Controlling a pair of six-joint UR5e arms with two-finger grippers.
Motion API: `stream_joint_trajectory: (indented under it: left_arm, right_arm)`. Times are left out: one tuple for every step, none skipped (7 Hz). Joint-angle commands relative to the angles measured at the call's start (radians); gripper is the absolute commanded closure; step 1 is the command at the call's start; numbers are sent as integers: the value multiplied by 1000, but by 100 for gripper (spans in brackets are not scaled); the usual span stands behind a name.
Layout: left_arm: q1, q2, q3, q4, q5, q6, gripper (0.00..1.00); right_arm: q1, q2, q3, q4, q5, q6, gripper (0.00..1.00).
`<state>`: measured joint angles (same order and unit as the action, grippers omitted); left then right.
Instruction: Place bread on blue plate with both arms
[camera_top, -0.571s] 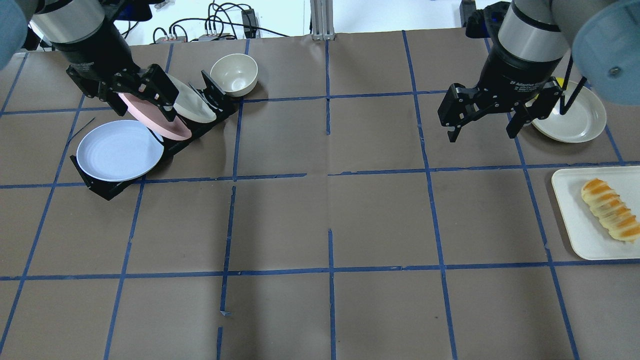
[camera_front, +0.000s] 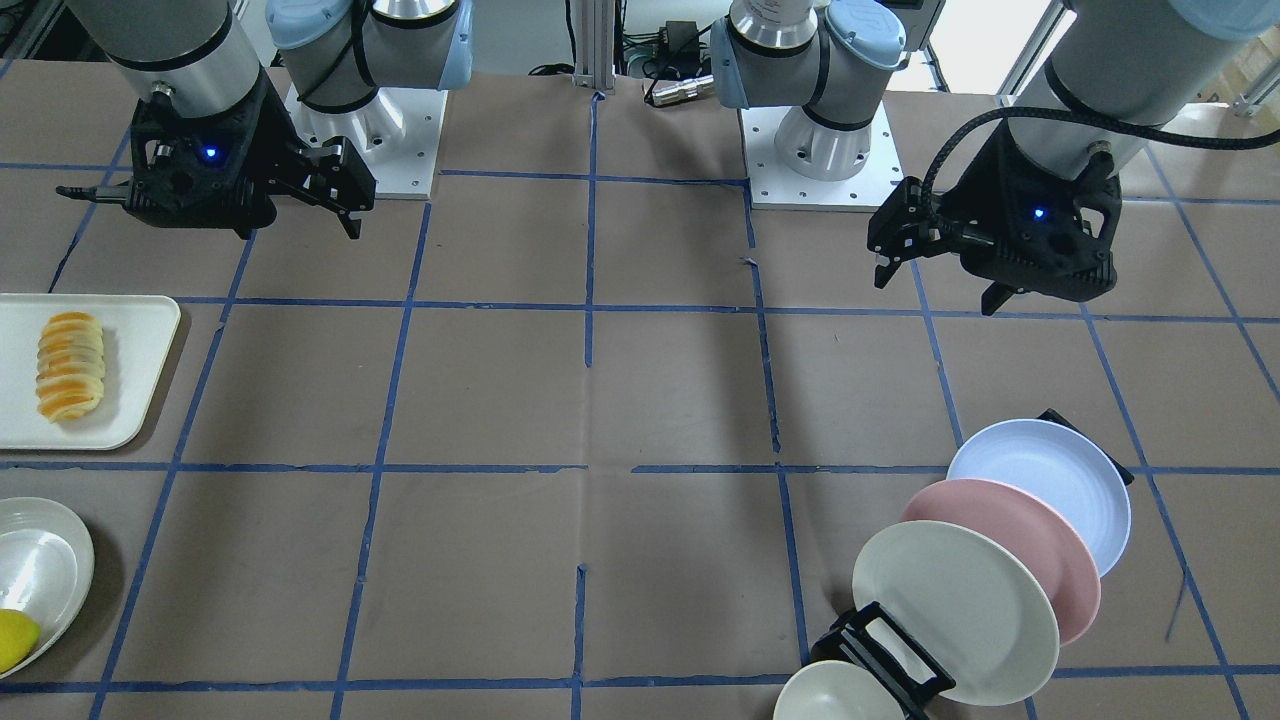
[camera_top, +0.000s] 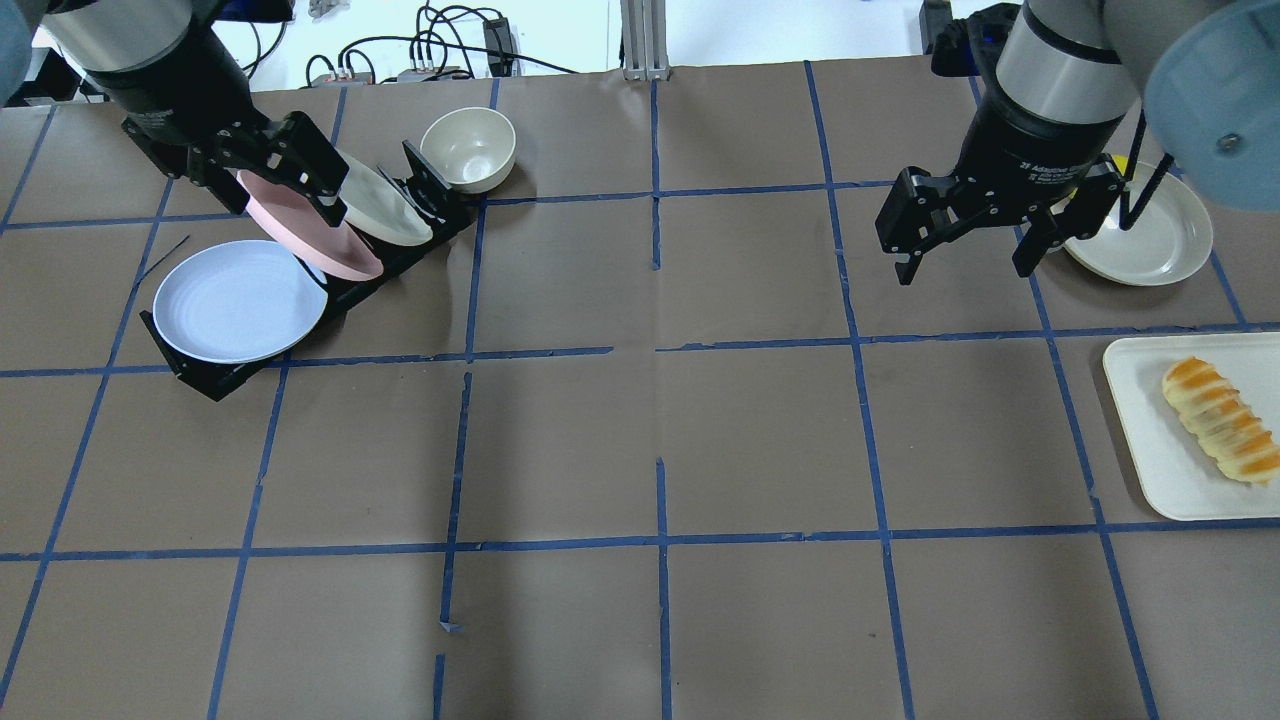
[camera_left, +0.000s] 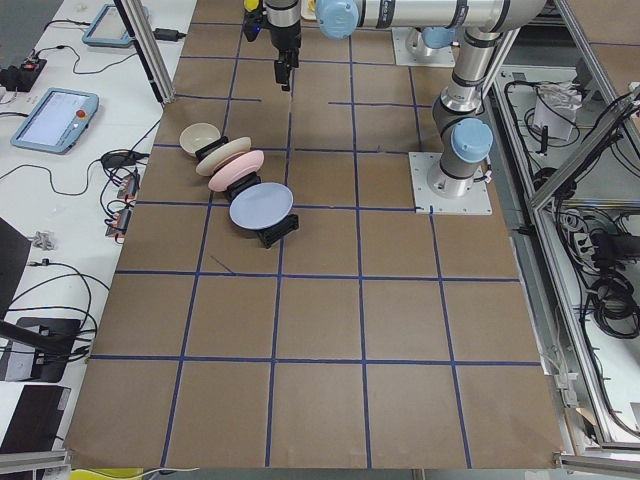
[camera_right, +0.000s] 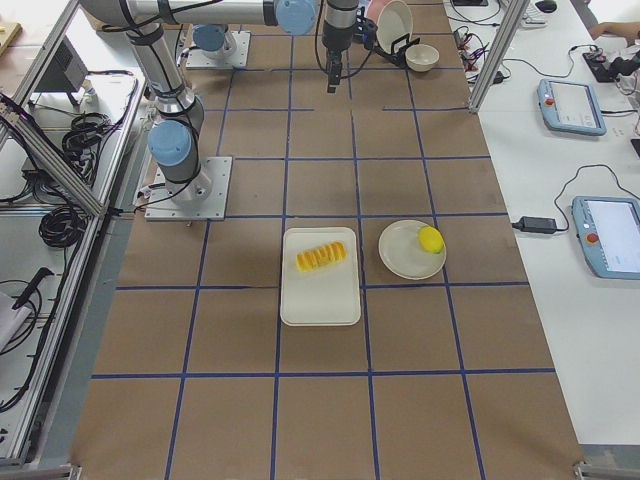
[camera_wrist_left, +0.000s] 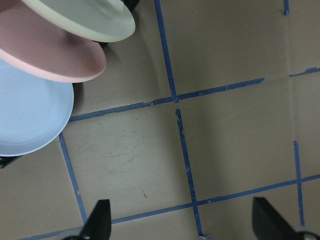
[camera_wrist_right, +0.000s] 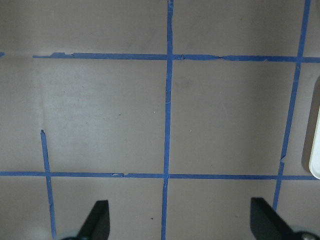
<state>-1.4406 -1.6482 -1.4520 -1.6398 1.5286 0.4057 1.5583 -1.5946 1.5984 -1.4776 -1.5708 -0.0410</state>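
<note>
Black rack (camera_top: 215, 383) on the table's left side. Pink plate (camera_top: 310, 232) and cream-white plate (camera_top: 385, 212) stand tilted in it, overlapping. Cream bowl (camera_top: 468, 150) sits at the rack's far end. Rectangular white tray (camera_top: 1150, 430) lies flat at the right edge. Near it, a round cream dish (camera_right: 400, 255) holds a lemon (camera_right: 430, 239) against its rim. Brown paper (camera_top: 760, 440) covers the table, gridded with blue tape (camera_top: 760, 540). Cables (camera_top: 440, 40) run along the far edge.

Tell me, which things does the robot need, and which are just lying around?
Needed: ridged golden-orange bread loaf; round pale-blue plate; left gripper; right gripper.

Lying about: round pink plate; round cream plate; cream bowl; yellow lemon; white rectangular tray.
</note>
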Motion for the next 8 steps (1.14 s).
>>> stream_joint_trajectory:
  left_arm:
    - [90,13,1,12,4,152,0]
    - [214,14,2,23,-11,320,0]
    - [371,-8,10,21,-22,451,0]
    - [469,-31,5,24,-21,567,0]
    - [500,-89,10,66,-60,688,0]
    - [509,-182,10,181,-115,750,0]
    - [503,-276,12,219,-136,740,0]
    - [502,-382,13,350,-198,737,0]
  right_arm:
    - [-24,7,8,-12,-6,-85,0]
    - [-90,8,32,-41,-74,-191,3]
    - [-210,8,98,-129,-78,-306,3]
    - [-333,7,197,-242,-75,-462,5]
    - [-434,8,289,-371,-75,-585,5]
    - [-517,16,366,-495,-75,-661,5]
    - [-590,43,432,-588,-71,-715,5]
    - [-625,83,454,-624,-61,-752,5]
